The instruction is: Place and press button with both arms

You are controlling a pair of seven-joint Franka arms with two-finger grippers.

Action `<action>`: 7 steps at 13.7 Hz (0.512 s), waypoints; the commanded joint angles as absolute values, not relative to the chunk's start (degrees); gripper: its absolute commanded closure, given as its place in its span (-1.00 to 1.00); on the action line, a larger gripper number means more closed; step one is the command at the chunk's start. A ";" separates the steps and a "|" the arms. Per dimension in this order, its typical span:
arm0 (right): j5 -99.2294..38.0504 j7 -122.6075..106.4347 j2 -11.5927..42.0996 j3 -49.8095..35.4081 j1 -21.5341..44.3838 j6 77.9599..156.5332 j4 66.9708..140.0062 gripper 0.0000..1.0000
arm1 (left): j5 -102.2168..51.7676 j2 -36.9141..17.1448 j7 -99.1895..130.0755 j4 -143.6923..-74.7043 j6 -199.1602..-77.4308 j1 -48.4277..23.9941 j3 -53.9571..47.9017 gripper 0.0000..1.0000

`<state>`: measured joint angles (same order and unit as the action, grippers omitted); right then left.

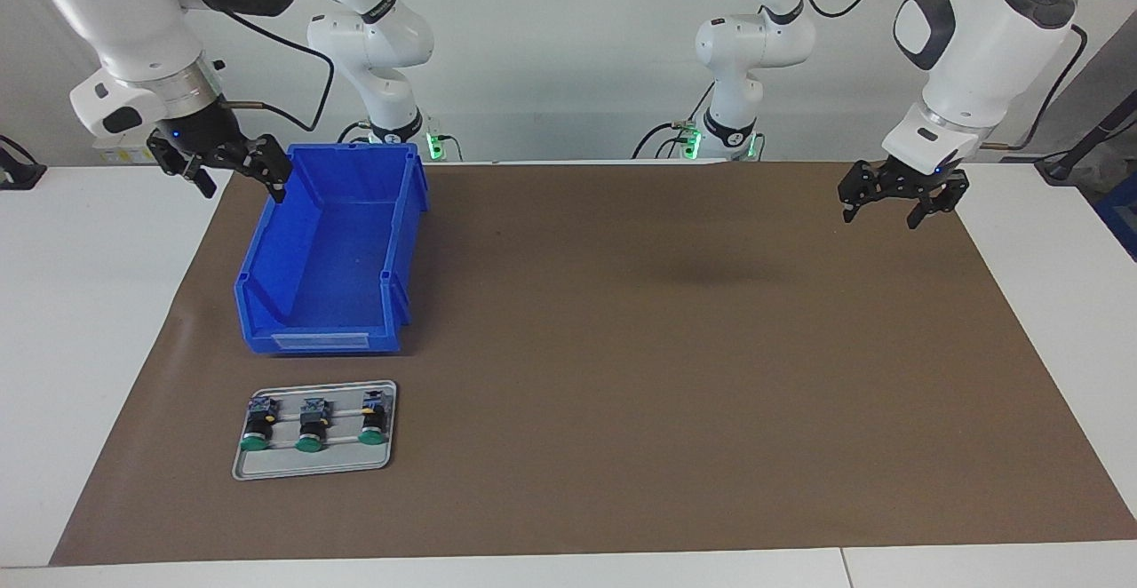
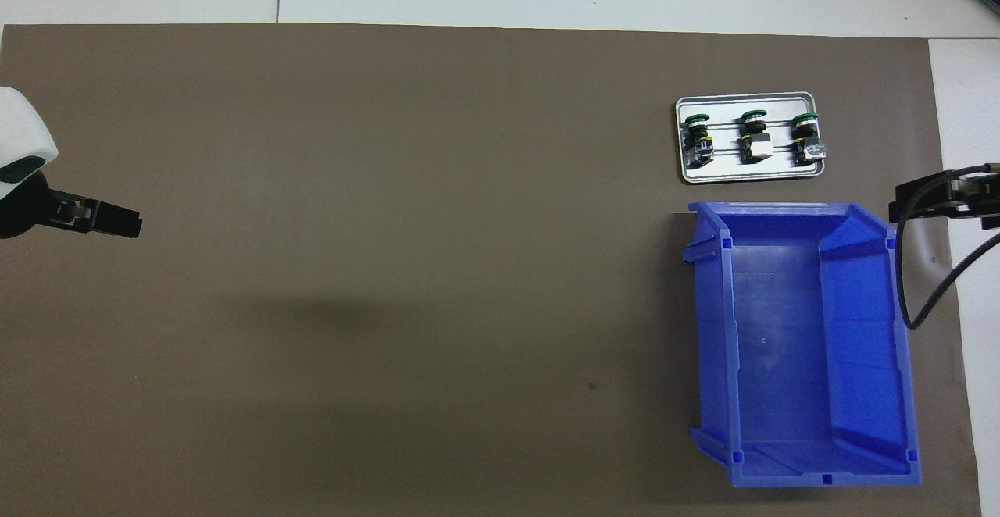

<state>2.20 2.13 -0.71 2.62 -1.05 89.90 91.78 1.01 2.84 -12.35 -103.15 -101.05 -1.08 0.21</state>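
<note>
Three green-capped buttons lie in a row on a grey metal tray (image 1: 313, 472) (image 2: 746, 177): one button (image 1: 257, 429) (image 2: 698, 139) toward the right arm's end, a middle button (image 1: 311, 428) (image 2: 755, 137), and a third button (image 1: 374, 422) (image 2: 807, 139). My right gripper (image 1: 242, 181) (image 2: 900, 208) hangs open in the air beside the blue bin, holding nothing. My left gripper (image 1: 881, 212) (image 2: 134, 226) hangs open and empty over the mat at the left arm's end of the table. Both are well away from the tray.
An empty blue plastic bin (image 1: 401, 242) (image 2: 859, 329) stands on the brown mat (image 1: 675, 348), nearer to the robots than the tray. White table surface borders the mat. The right arm's cable (image 2: 910, 298) droops beside the bin.
</note>
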 commanded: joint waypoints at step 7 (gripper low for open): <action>2.90 0.44 9.46 1.76 -2.64 113.07 93.08 -1.00 | 1.85 4.57 -11.87 -105.12 -101.69 -1.14 0.35 -1.00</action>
